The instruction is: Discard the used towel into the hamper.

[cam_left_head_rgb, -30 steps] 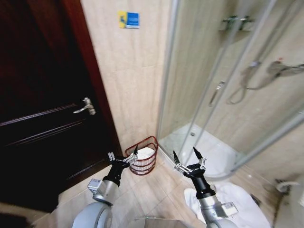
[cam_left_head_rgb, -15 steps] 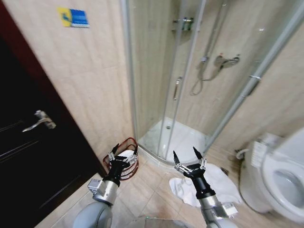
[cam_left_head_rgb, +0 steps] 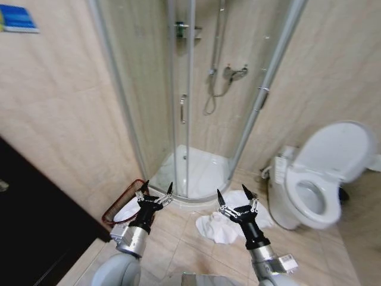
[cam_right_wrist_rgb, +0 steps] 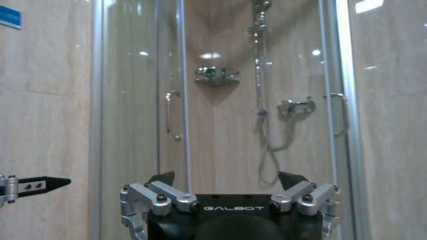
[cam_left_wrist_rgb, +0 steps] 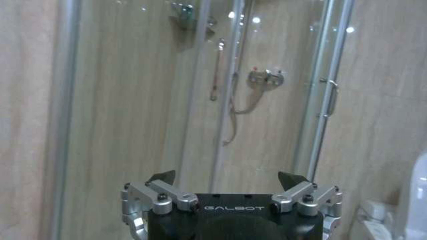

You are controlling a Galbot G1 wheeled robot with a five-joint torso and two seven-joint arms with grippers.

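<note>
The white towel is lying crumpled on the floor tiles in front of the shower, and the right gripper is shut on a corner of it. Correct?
Not quite. The white towel does lie crumpled on the floor in front of the shower, but the head view shows the right gripper open and empty, held above the towel.

**Tiled bathroom around a corner shower**

You face a glass shower cabin (cam_left_head_rgb: 196, 101) with chrome frame, set against beige tiled walls. Right of it stands a white toilet (cam_left_head_rgb: 315, 179), lid raised. Left of it, a dark door (cam_left_head_rgb: 30, 220); beige floor tiles (cam_left_head_rgb: 190, 250) lie before it.
</note>
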